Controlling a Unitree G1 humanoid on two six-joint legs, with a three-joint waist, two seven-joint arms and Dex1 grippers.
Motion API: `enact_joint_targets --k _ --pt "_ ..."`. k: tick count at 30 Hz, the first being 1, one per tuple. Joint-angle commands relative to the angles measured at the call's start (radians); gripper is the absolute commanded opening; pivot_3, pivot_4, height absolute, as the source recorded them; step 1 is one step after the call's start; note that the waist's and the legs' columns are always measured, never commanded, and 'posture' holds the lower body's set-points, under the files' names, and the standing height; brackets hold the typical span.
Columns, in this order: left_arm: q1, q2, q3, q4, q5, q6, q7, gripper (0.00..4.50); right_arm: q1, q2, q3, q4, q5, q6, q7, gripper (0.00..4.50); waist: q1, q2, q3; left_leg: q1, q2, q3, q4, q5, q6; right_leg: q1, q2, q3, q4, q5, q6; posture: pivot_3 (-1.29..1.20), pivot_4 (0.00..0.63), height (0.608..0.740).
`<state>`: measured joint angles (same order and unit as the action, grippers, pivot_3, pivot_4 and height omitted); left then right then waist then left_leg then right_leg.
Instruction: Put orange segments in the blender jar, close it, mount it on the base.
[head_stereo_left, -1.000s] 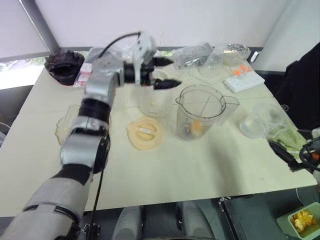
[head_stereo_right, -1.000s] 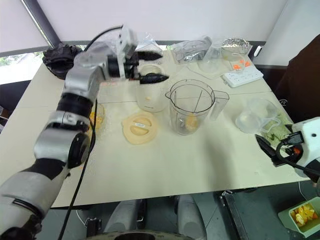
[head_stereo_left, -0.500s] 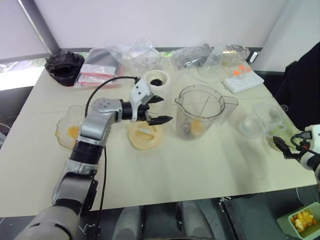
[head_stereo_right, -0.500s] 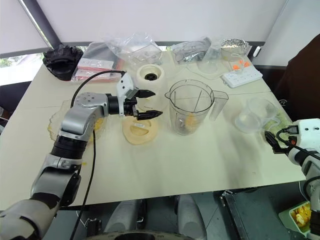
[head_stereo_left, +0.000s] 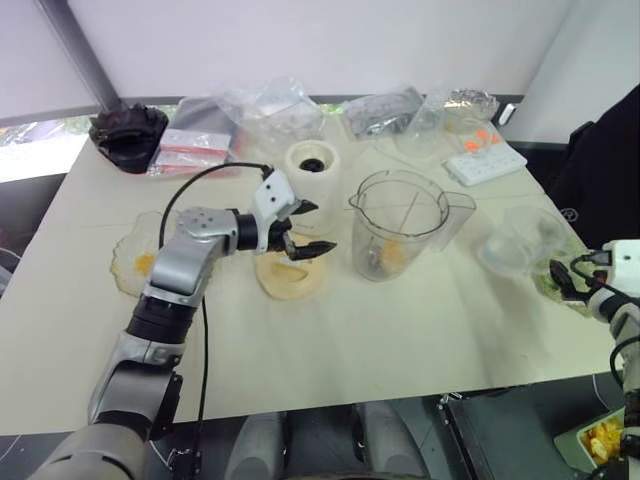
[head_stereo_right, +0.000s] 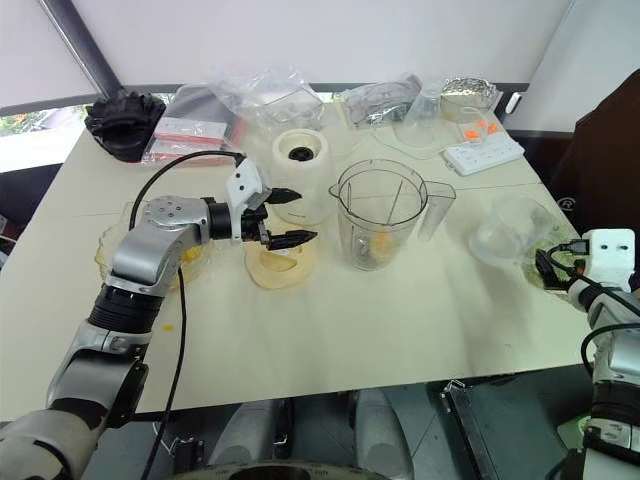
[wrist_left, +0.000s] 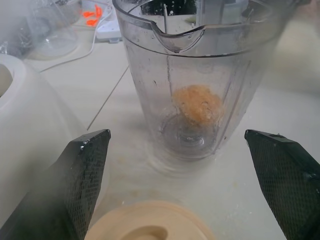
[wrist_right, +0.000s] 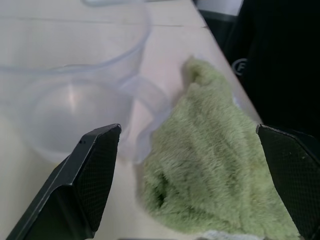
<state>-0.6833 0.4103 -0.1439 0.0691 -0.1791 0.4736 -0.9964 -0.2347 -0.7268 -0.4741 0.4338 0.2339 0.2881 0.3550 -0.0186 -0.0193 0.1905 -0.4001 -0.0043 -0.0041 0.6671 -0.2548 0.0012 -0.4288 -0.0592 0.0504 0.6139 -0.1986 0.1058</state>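
1. Change: the left tool (head_stereo_left: 306, 228) was up over the base (head_stereo_left: 314, 165) a second ago; it has since come down and back toward the robot, and now hangs well above the table near the flat round lid (head_stereo_left: 290, 275). The right tool (head_stereo_right: 551, 268) has swung out from the counter's near right corner to the green cloth (wrist_right: 210, 165) beside the small clear cup (head_stereo_left: 520, 240).
2. Meaning, as a judgement: one orange segment (wrist_left: 199, 104) already sits at the bottom of the blender jar (head_stereo_left: 408, 232), so loading looks at least begun. The left tool's move down toward the lid suggests the closing step is next. Jar is still open-topped and not yet on the base.
3. Left arm pose: reaches forward across the counter (head_stereo_left: 400, 330), forearm angled inward, tool pointing slightly down toward the jar. Fingers spread wide, nothing between them; the lid lies well below them, no contact.
4. Right arm pose: stretched far out to the right edge, tool roughly level, fingers wide apart and empty, cloth and cup just ahead.
5. Locations: jar stands upright mid-counter, right of the lid; base behind the lid, near the jar but apart. A glass dish (head_stereo_left: 135, 262) with more orange pieces sits on the left.
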Motion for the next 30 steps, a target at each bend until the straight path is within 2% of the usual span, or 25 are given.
enact_joint_targets --k 1,22,25,30 --pt "-0.024 0.006 -0.001 -0.03 -0.009 -0.02 0.009 4.48 -0.034 -0.005 -0.007 0.038 -0.008 -0.044 -0.02 4.5 -0.001 0.0 0.0 0.0 0.0 0.0 0.0 0.0 0.0 0.0 0.0 0.0 0.0 0.0 0.0 0.0 0.15 0.74" --pt "-0.036 0.039 -0.033 -0.048 0.002 -0.06 0.011 4.48 -0.16 0.059 -0.023 0.214 0.013 -0.112 -0.108 4.5 -0.003 0.0 0.0 0.001 0.0 0.0 -0.001 0.0 0.0 0.0 0.0 0.0 0.0 0.0 0.0 0.0 0.15 0.74" --pt "-0.03 0.047 -0.032 -0.057 -0.008 -0.044 0.003 4.5 -0.168 0.063 -0.018 0.229 0.016 -0.126 -0.114 3.65 -0.004 0.0 0.0 0.001 0.0 0.0 -0.001 0.0 0.0 0.0 0.0 0.0 0.0 0.0 0.0 0.0 0.15 0.74" --pt "0.008 0.085 -0.048 -0.107 -0.029 -0.021 -0.05 4.5 -0.181 0.076 -0.014 0.238 0.019 -0.138 -0.119 0.99 -0.003 0.001 0.0 0.001 0.0 0.0 -0.001 0.0 0.0 0.0 0.0 0.0 0.0 0.0 0.0 0.0 0.15 0.74"
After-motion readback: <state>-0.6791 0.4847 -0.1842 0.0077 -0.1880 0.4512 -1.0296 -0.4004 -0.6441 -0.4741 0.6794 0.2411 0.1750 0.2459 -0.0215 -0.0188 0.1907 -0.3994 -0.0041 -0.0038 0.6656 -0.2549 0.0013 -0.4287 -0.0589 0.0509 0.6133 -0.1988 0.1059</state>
